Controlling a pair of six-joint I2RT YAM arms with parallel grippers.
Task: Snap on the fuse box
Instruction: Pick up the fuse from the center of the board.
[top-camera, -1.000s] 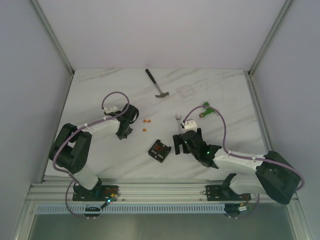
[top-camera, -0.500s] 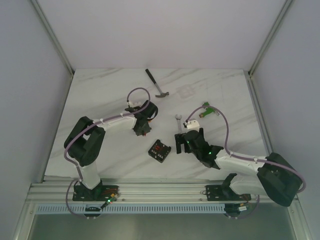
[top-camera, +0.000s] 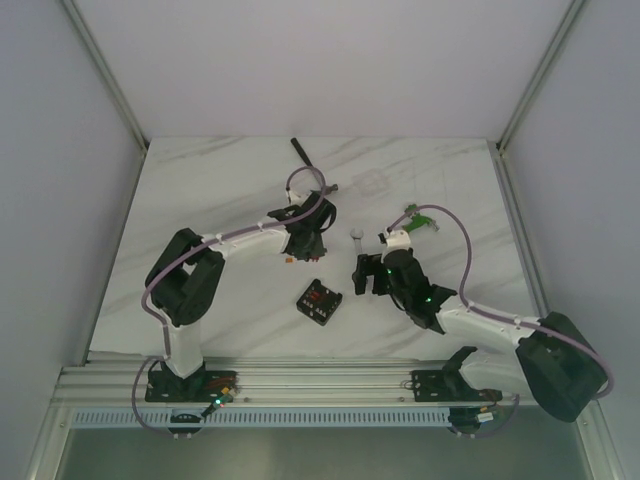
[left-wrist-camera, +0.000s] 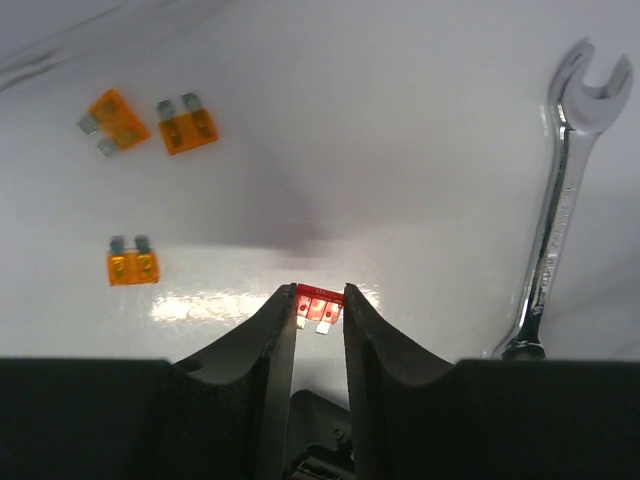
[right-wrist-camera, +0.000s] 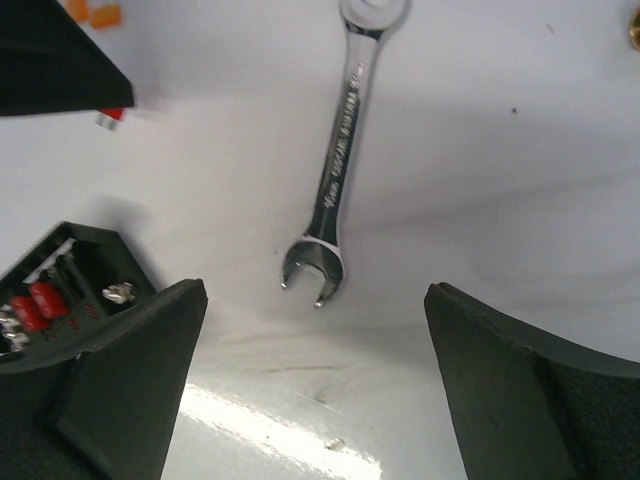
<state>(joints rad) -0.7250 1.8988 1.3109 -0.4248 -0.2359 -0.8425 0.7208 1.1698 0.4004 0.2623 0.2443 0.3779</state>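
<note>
The fuse box (top-camera: 319, 301) is a small black box with red fuses inside, lying near the table's front centre. Its corner shows at the left of the right wrist view (right-wrist-camera: 50, 290). My left gripper (top-camera: 305, 245) hovers behind the box, beside the loose fuses. In the left wrist view the left gripper (left-wrist-camera: 320, 292) is shut on a small red fuse (left-wrist-camera: 320, 300), held at the fingertips above the table. My right gripper (top-camera: 366, 275) is just right of the box. It (right-wrist-camera: 312, 292) is wide open and empty, with the wrench (right-wrist-camera: 345, 150) lying ahead of it.
Three loose orange fuses (left-wrist-camera: 187, 125) lie on the table to the left of the left gripper. The silver wrench (top-camera: 355, 243) lies between the two grippers. A hammer (top-camera: 300, 152) lies at the back. A green connector (top-camera: 418, 220) lies by the right arm's cable.
My left arm has swung from the left middle of the table rightward to the loose fuses near the wrench. My right gripper has shifted slightly farther back.
</note>
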